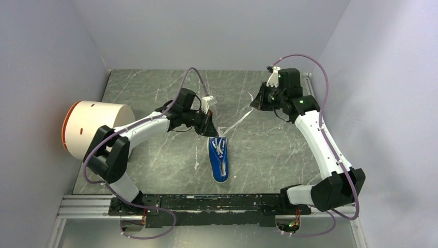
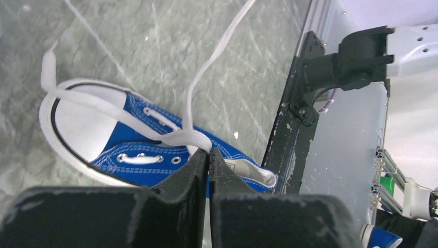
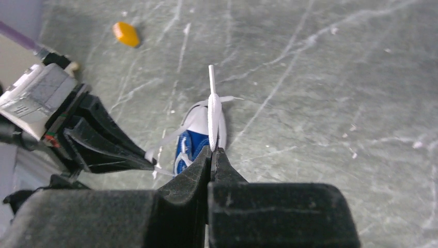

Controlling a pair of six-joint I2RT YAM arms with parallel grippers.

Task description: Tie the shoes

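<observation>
At the far left a white drum point(image 1: 98, 126) with an orange end lies on its side on the grey, marble-veined table point(image 1: 155, 165), well apart from the work.

Next comes the left gripper point(image 2: 208, 152). Its 2 black fingers are pressed together on the flat white laces point(image 2: 186, 138), right where the strands cross over the tongue.

The shoe point(image 1: 218, 157) lies in the middle of the table between the 2 arms, toe toward the far edge. It has blue canvas with white stitching, metal eyelets, a smooth rounded white rubber toe cap and a white sole rim. It looks small and light, so we expect it to slide if it is tugged from 1 side only.

To the right, the right gripper point(image 3: 212, 151) pinches 1 strand, which runs taut from the shoe up to its closed fingers. A short stiff tip stands above them. (A small yellow block point(image 3: 126, 33) lies well off and plays no part.)

We judge that we are drawing the 1st crossing snug. No loops or bow show yet, so most of the tying remains. The next move calls for an even pull outward from both sides, then slack enough to fold a loop. The woven tape is limp and thin, so grips near the knot should help.
</observation>
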